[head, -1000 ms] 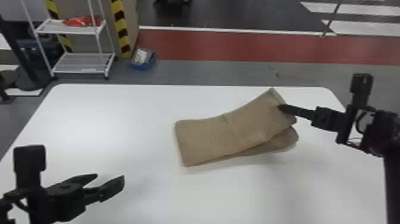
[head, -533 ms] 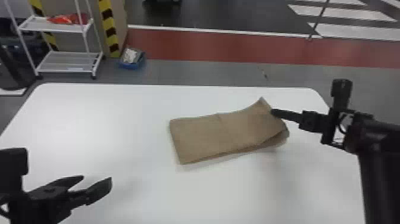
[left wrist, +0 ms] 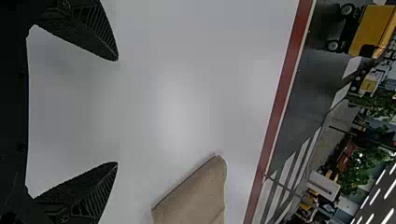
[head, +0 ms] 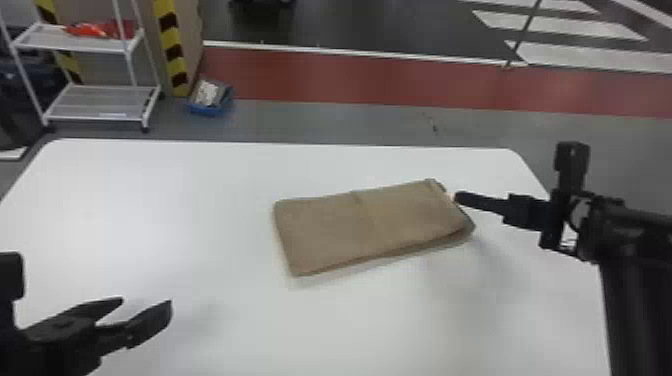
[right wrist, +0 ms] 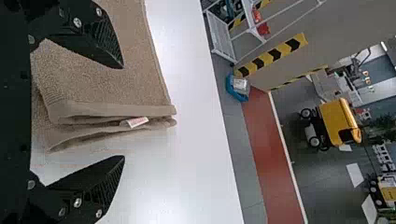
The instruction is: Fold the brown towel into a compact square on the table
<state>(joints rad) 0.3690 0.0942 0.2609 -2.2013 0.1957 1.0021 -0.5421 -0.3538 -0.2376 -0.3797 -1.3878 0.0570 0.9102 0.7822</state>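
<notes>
The brown towel (head: 365, 227) lies folded as a long rectangle on the white table (head: 175, 200), slanting slightly. Near the table's front left is my left gripper (head: 147, 306), open and well apart from the cloth. My right gripper (head: 456, 197) is at the towel's right end. In the left wrist view, the left gripper (left wrist: 116, 112) has nothing between its spread fingers, and a corner of the towel (left wrist: 198, 196) shows. The right wrist view has the right gripper (right wrist: 123, 112) open around the layered end of the towel (right wrist: 107, 79), where a white tag (right wrist: 137, 122) sticks out.
Beyond the table's far edge, a white shelf rack (head: 107, 102) and a blue bin (head: 210, 97) stand on the floor at the left. Bare tabletop lies left of the towel and in front of it.
The towel's raised far right corner has come down and lies flatter. My right gripper has let go of it. In the head view, the scene has shifted somewhat left.
</notes>
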